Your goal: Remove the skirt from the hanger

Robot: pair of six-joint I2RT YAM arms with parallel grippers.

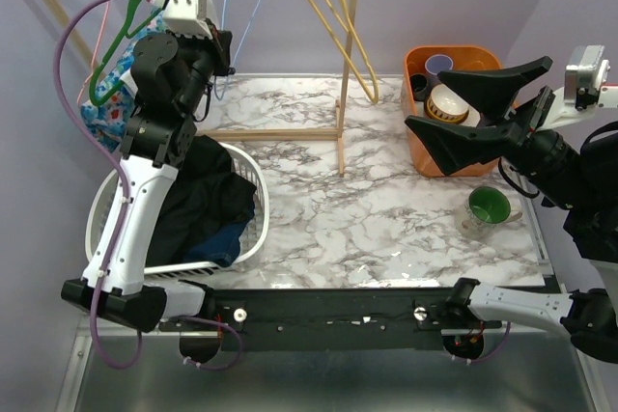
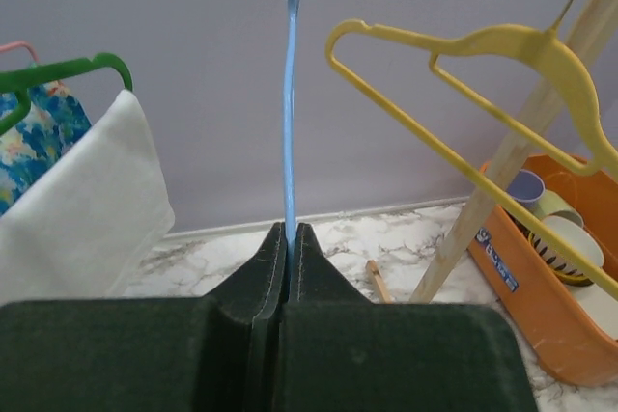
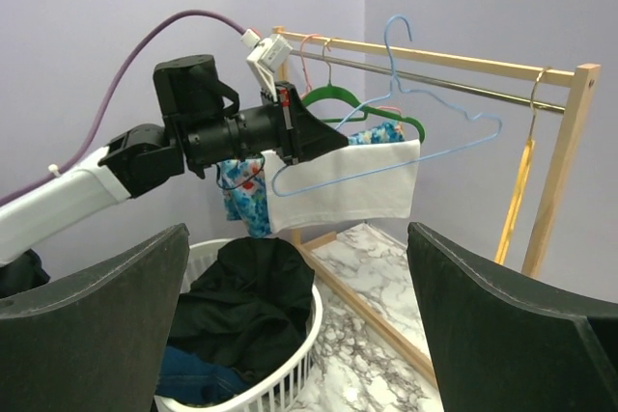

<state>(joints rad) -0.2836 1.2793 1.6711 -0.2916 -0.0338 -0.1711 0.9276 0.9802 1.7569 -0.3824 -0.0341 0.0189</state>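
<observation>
Left gripper (image 2: pixel 290 238) pinches the bare light-blue hanger (image 2: pixel 288 142) by its wire, jaws fully closed, probably steadying it; the black skirt (image 1: pixel 208 190) lies heaped in the white basket (image 1: pixel 259 238) at the left edge of the table (image 1: pixel 386 219). Right gripper (image 1: pixel 449 108) gapes empty.

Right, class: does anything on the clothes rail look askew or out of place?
Yes. The light-blue hanger hangs tilted on the rail instead of level: the left gripper has its jaws shut on it near one end, holding it aside.

Skirt (image 1: pixel 218 196), apparently half-hidden behind left arm (image 1: pixel 130 211)
</observation>
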